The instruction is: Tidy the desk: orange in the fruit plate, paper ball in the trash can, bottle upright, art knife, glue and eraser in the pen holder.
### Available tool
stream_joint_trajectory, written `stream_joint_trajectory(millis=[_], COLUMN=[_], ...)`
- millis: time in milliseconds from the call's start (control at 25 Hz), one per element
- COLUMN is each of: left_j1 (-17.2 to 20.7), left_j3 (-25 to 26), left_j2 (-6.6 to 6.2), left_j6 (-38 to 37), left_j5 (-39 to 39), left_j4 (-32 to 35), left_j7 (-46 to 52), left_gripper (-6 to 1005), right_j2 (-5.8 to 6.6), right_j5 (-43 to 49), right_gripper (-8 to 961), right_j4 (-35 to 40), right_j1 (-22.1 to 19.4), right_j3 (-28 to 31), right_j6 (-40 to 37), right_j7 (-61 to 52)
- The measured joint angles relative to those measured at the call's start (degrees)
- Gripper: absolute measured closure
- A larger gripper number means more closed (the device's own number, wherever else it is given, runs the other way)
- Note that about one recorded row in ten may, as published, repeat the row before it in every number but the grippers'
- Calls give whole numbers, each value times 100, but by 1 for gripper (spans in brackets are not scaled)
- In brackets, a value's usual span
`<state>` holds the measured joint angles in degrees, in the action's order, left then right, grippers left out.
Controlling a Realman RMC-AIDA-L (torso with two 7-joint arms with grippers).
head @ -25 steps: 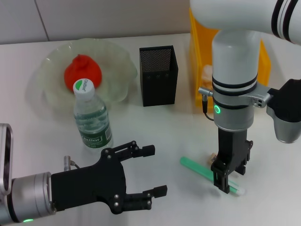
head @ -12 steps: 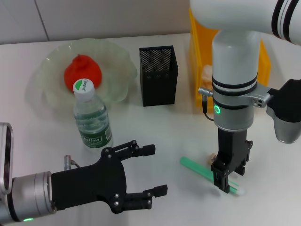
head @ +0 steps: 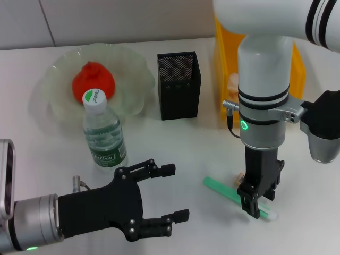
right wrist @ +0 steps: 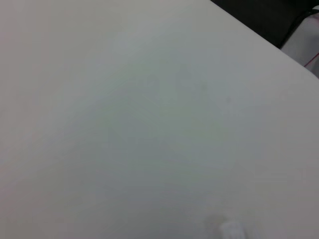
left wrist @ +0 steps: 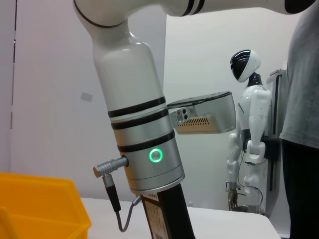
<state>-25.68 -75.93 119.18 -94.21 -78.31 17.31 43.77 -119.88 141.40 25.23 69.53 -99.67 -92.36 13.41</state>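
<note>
The right hand [head: 256, 204] points straight down at 5 o'clock on the table [head: 180, 149], closing around the green knife [head: 234, 195] lying there. The left hand [head: 159, 199] hovers at 7 o'clock, fingers spread. The bottle [head: 103, 133] stands upright; the orange [head: 93, 81] sits in the plate [head: 133, 79].

The orange [head: 93, 79] lies in the fruit plate [head: 133, 74] toward the worktop's [head: 175, 149] far left; the bottle [head: 103, 135] stands just before it, the pen holder [head: 179, 85] to its right.
</note>
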Motion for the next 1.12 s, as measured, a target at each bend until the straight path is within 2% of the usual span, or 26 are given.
stream_joint_trajectory(millis=[120, 360, 680, 800, 920, 1120], left_j1=[-6, -8, -8, -8, -8, -7], left_j3=[-1, -18, -32, -37, -47, -62], left_j2=[0, 0, 0, 0, 0, 0], left_j6=[0, 3, 6, 15, 17, 15], left_j5=[0, 0, 0, 0, 0, 0], left_j4=[0, 0, 5, 8, 9, 4], left_j7=[0, 0, 0, -4, -18, -81], left_gripper=[183, 183, 183, 183, 183, 183], right_j2=[0, 0, 0, 0, 0, 0], right_j5=[-85, -151, -171, -243, -384, -424], right_gripper=[426, 425, 489, 513, 512, 512], right_j4=[5, 69, 91, 159, 203, 206], right_j1=[5, -1, -14, -14, -14, 0], right_j3=[-142, -215, -243, -424, -658, -726], right_j6=[15, 33, 35, 38, 93, 121], right_j7=[-75, -123, -148, -271, -403, -423])
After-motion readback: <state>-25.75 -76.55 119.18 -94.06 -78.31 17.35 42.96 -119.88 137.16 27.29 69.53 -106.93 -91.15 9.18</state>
